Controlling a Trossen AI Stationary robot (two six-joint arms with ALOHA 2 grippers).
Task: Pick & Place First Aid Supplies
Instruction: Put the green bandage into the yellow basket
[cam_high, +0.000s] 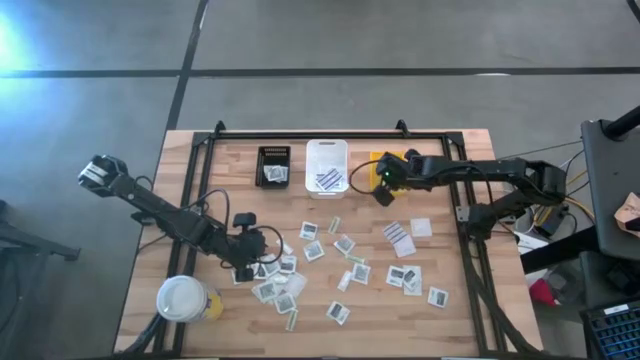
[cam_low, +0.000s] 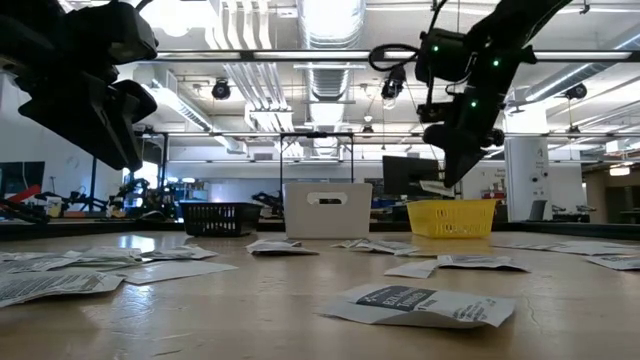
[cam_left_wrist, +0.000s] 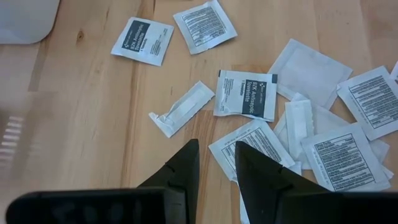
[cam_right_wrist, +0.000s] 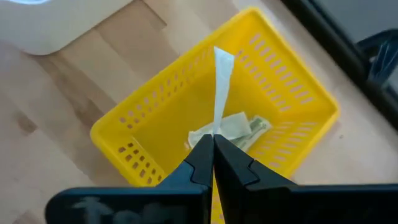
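I see loose packets (cam_high: 345, 243) scattered across the desk's (cam_high: 445, 320) middle and near edge. My right gripper (cam_right_wrist: 213, 144) pinches a narrow strip (cam_right_wrist: 221, 87) above the yellow bin (cam_right_wrist: 292, 99) at the far edge; my left gripper (cam_left_wrist: 216, 163) hovers, slightly parted, over the packets.

We see two dark, slender jointed arms; the right arm (cam_high: 500, 175) carries small green lights near its wrist, and each pincer ends in two black, wedge-shaped fingers (cam_left_wrist: 180, 171).

A robotics lab or workshop is showing beyond the wooden table (cam_high: 440, 310): exposed ceiling ducts (cam_low: 330, 40) and strip lights are running overhead, cluttered workbenches (cam_low: 60, 205) are standing far left, concrete floor (cam_high: 320, 40) is surrounding the rig.
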